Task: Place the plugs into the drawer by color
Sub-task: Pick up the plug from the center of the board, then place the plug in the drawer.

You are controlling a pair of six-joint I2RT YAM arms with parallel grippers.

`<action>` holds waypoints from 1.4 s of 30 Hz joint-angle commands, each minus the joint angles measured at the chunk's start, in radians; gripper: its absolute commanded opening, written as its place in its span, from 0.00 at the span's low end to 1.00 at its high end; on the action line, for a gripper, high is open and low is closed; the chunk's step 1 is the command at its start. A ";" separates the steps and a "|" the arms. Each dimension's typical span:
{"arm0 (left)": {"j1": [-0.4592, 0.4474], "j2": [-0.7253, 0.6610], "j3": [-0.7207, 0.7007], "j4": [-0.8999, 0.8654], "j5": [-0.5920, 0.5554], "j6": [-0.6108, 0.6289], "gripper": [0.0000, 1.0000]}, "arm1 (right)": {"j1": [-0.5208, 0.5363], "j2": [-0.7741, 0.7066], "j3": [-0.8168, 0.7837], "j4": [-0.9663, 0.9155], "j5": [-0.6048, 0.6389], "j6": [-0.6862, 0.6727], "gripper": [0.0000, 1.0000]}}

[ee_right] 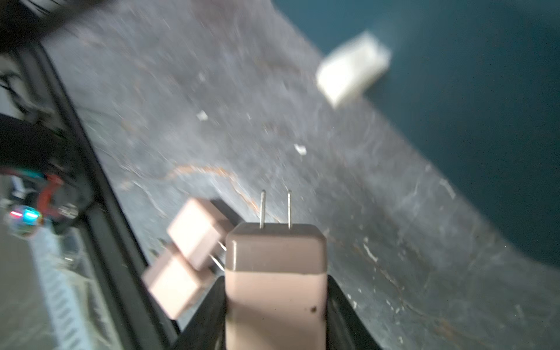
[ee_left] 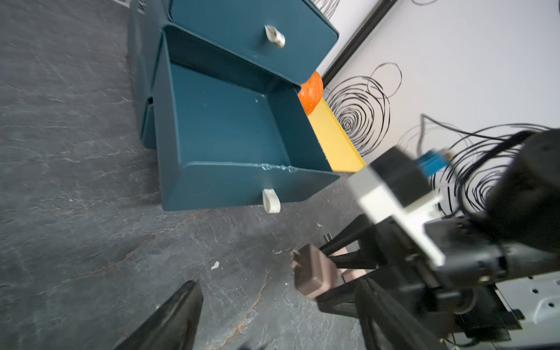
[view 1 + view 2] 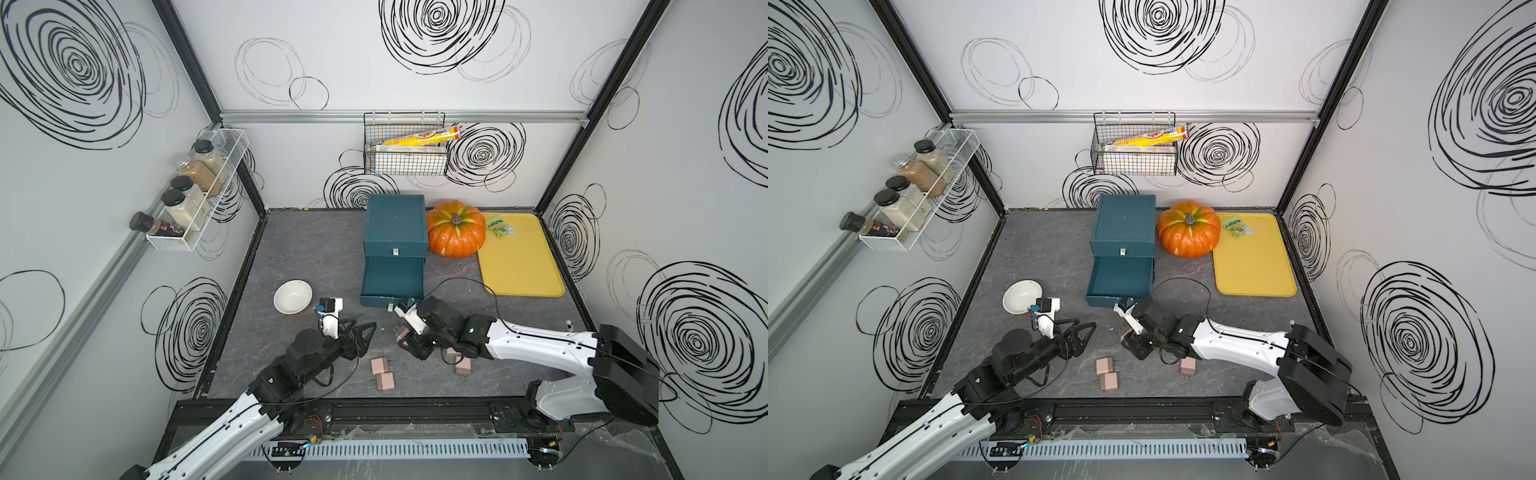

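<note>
My right gripper [image 3: 406,340] is shut on a pale pink plug [image 1: 275,257], prongs pointing away, held just above the table in front of the drawer; the left wrist view shows this plug [image 2: 315,272] too. Two more pink plugs [image 3: 378,365] [image 3: 386,381] lie near the front edge, and another [image 3: 463,366] two lie under the right arm. The dark teal drawer chest [image 3: 395,224] has one drawer pulled out [image 2: 227,121], and its inside looks bare. My left gripper [image 3: 363,329] hovers open left of the held plug, holding nothing.
A white bowl [image 3: 293,296] sits left of the open drawer. An orange pumpkin [image 3: 456,228] and a yellow tray [image 3: 519,266] with a green packet [image 3: 500,226] stand to the chest's right. A wire basket [image 3: 405,149] hangs on the back wall, a spice rack [image 3: 195,195] on the left wall.
</note>
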 commanded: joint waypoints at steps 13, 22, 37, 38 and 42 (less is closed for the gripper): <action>0.187 0.051 -0.055 0.138 0.114 -0.138 0.81 | -0.177 0.528 0.859 -0.465 -0.099 -0.344 0.31; 0.204 0.153 -0.072 0.209 0.187 -0.118 0.81 | -0.197 0.595 0.892 -0.516 -0.040 -0.439 0.33; 0.203 0.131 -0.079 0.198 0.214 -0.105 0.81 | -0.228 0.755 1.012 -0.620 0.056 -0.486 0.56; 0.204 0.130 -0.079 0.194 0.214 -0.105 0.81 | -0.228 0.755 1.016 -0.626 0.055 -0.490 0.58; 0.203 0.118 -0.077 0.188 0.213 -0.099 0.81 | -0.228 0.715 1.010 -0.614 0.025 -0.468 0.64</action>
